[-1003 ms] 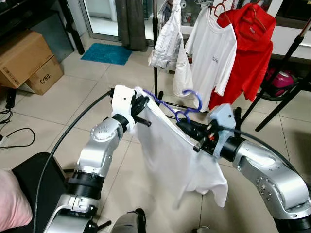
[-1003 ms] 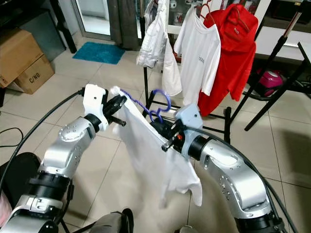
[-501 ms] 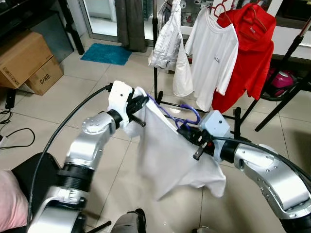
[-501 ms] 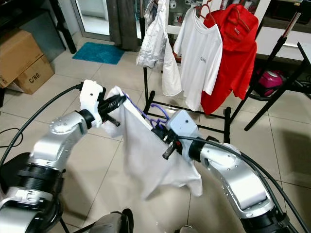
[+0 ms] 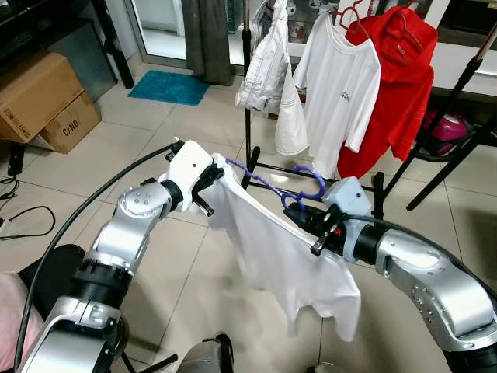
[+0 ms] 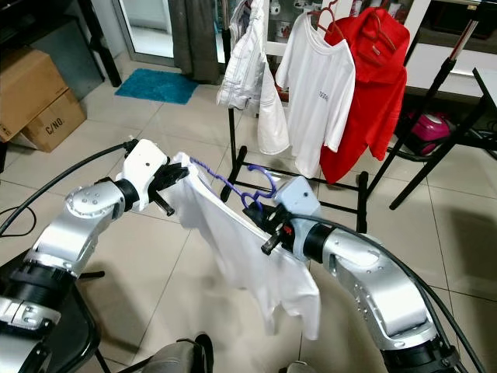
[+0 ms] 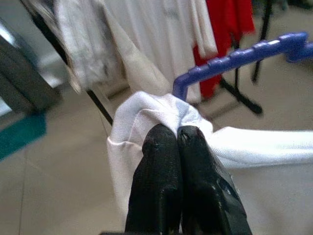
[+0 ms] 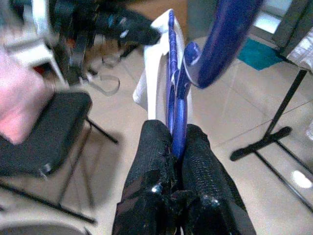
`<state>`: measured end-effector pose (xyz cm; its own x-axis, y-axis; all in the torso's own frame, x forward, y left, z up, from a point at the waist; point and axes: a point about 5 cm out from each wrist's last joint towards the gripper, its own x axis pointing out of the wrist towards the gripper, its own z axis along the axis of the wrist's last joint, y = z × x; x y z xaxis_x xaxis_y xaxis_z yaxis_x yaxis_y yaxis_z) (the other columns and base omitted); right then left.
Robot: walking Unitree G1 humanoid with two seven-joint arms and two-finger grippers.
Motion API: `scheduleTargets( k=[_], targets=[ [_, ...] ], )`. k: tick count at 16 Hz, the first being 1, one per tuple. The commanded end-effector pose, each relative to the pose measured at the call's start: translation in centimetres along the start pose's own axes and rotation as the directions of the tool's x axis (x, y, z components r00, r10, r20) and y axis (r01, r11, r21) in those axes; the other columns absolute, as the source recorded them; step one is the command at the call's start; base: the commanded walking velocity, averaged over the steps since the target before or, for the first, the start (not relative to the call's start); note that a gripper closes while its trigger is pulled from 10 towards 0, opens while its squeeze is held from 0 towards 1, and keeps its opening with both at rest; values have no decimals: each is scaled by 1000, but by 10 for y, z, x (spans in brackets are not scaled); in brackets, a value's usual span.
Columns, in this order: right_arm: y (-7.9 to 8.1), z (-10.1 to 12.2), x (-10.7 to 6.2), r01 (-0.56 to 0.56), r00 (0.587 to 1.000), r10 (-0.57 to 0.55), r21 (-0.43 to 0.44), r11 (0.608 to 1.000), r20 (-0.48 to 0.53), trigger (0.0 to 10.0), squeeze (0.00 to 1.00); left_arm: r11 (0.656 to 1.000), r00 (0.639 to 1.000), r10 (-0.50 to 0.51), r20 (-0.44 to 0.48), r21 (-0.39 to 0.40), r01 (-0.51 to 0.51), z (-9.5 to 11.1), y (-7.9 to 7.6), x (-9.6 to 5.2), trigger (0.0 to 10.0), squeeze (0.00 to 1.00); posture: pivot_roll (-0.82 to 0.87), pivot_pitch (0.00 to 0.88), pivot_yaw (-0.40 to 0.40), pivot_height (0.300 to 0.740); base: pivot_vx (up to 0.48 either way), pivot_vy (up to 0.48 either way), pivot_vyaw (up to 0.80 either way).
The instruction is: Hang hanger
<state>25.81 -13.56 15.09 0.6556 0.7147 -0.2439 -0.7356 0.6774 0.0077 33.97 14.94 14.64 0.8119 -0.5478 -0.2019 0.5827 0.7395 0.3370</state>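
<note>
Blue plastic hanger [image 5: 273,184] carrying a white T-shirt [image 5: 283,260], held up between both arms before the clothes rack [image 5: 250,93].
Right gripper [image 8: 177,142], elbow bent, pinches the hanger near its hook; left gripper [image 7: 177,134], forearm raised, is clamped on the shirt's shoulder.

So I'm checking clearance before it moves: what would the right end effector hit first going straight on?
Probably the left end effector and arm: the right end effector points along the hanger toward them. Depth is unclear.
</note>
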Motion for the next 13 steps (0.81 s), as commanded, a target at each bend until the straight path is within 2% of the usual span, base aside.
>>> scheduleTargets(
  k=[1, 2, 3, 4, 6, 7, 8, 9, 11, 12, 13],
  targets=[
    [-3, 11, -2, 3, 998, -4, 28, 1000, 55, 10000, 0, 998, 996, 66, 58, -13, -65, 0, 0, -1, 0, 0, -77, 91, 75, 740, 0, 0, 0],
    [-5, 13, -3, 4, 998, -9, 59, 998, 69, 10000, 0, 979, 974, 197, 115, -76, -189, 0, 3, -2, 0, 0, -78, 91, 73, 740, 0, 0, 0],
    [-5, 12, -3, 8, 998, -12, 75, 997, 63, 10000, 0, 934, 939, 332, 86, -172, -315, -8, 5, -4, 0, 0, -78, 92, 72, 740, 0, 0, 0],
    [-5, 11, -3, 6, 999, -10, 74, 997, 53, 10000, 0, 919, 934, 349, 73, -222, -326, -11, 0, -3, 0, 0, -79, 93, 71, 740, 0, 0, 0],
    [-5, 11, -3, 4, 999, -7, 80, 997, 47, 10000, 0, 880, 928, 352, 125, -384, -282, -7, -9, 1, 0, 0, -77, 93, 70, 740, 0, 0, 0],
    [-5, 10, -3, 6, 999, -9, 81, 997, 41, 10000, 0, 841, 916, 359, 182, -489, -232, -1, -13, 2, 0, 0, -78, 93, 71, 740, 0, 0, 0],
    [-5, 10, -2, 7, 999, -10, 81, 997, 38, 10000, 0, 817, 906, 367, 210, -538, -206, 2, -14, 3, 0, 0, -78, 93, 71, 740, 0, 0, 0],
    [-6, 10, -3, 14, 999, -17, 83, 996, 30, 10000, 0, 759, 891, 364, 272, -641, -115, 11, -17, 4, 0, 0, -77, 93, 72, 740, 0, 0, 0],
    [-7, 9, -3, 21, 1000, -22, 82, 996, 20, 10000, 0, 706, 879, 338, 335, -708, -2, 22, -19, 4, 0, 0, -76, 93, 73, 740, 0, 0, 0],
    [-7, 8, -3, 23, 1000, -24, 79, 997, 13, 10000, 0, 645, 871, 346, 350, -763, 50, 25, -16, 3, 0, 0, -76, 92, 74, 740, 0, 0, 0],
    [-7, 7, -3, 25, 1000, -25, 76, 997, 7, 10000, 0, 635, 865, 348, 361, -770, 66, 27, -14, 3, 0, 0, -75, 91, 74, 740, 0, 0, 0]
  ],
)
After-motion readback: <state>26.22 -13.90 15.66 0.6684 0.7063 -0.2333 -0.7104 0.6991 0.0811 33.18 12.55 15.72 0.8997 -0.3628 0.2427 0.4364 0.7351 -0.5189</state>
